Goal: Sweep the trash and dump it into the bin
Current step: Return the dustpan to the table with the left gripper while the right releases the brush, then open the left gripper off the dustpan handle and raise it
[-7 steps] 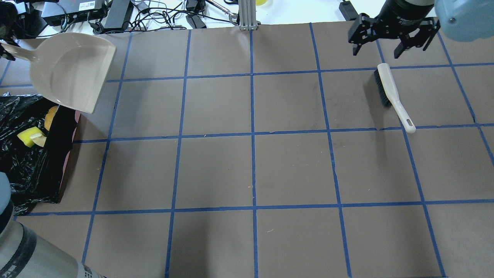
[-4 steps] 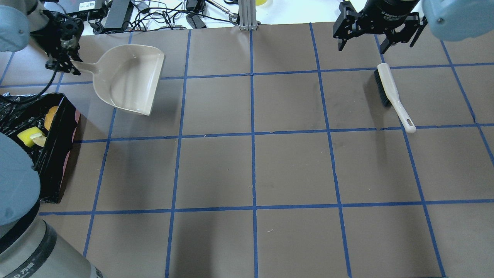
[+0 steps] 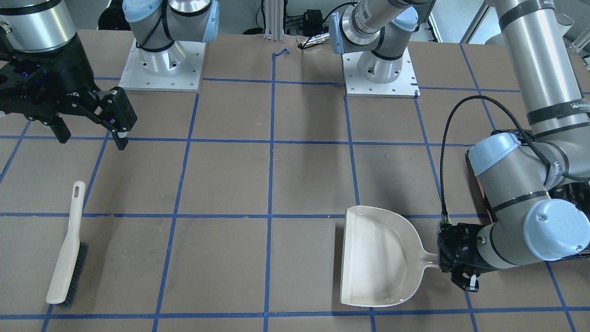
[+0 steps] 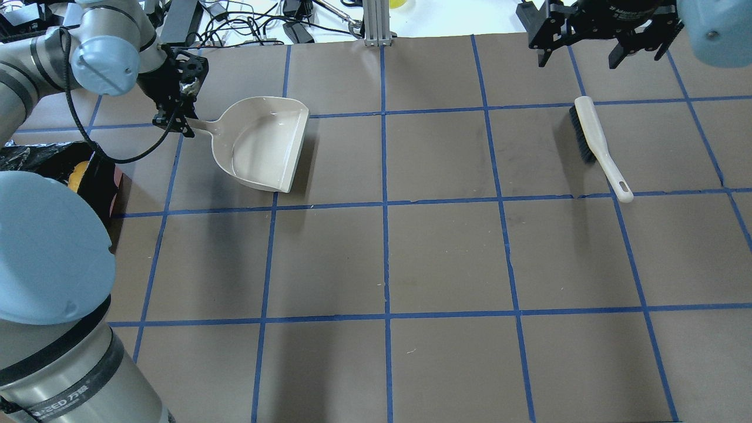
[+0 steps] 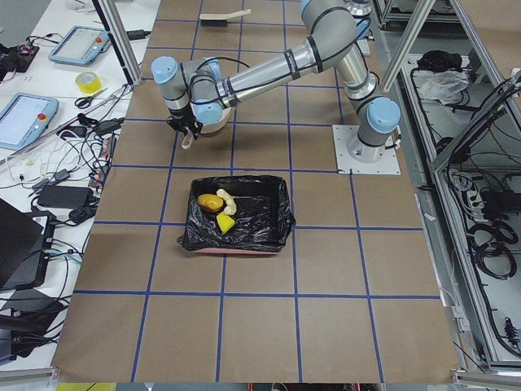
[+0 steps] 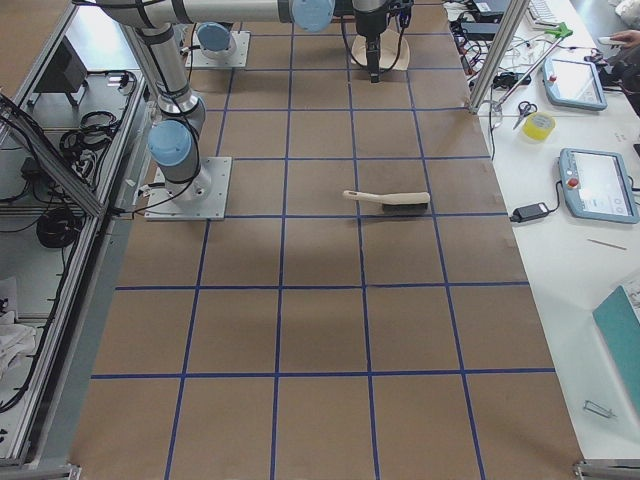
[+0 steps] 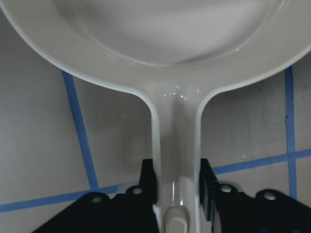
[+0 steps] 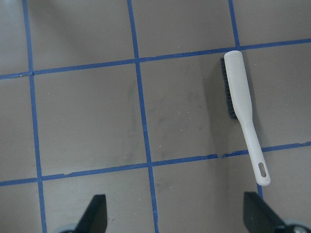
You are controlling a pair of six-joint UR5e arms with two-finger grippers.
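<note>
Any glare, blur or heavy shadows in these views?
Left wrist view: small specular glints on the dustpan neck, and the image is slightly soft this close. Right wrist view: brush sharp, right tool tips soft at the bottom edge. Overhead view: broad soft shadows across the table.
</note>
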